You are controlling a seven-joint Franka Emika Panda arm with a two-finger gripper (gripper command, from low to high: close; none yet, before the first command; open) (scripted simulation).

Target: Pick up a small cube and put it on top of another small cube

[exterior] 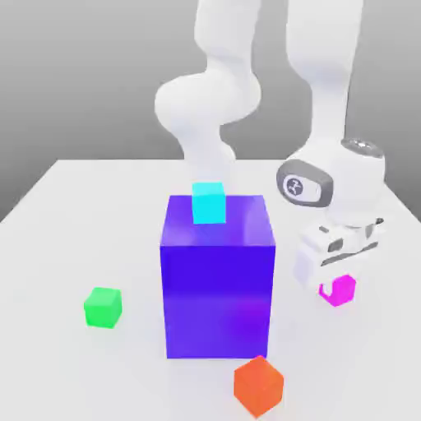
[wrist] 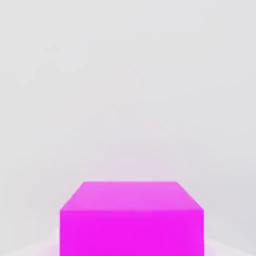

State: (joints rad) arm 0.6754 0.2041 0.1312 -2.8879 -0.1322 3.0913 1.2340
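Nearest the front table edge: glossy orange-red cube (exterior: 258,385), the one to stack on. Further in, small bright green cube (exterior: 103,307) toward the exterior view's left edge. Opposite, past the big purple block (exterior: 218,279), small glossy magenta-pink cube (exterior: 339,289) on the table, pinched by pressed-in gripper (exterior: 332,278). Grasp step, seemingly. Next: keep low, carry to the block's front-right side.

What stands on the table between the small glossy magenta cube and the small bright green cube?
In the exterior view, the big purple block with a cyan cube on top stands between the magenta cube and the green cube.
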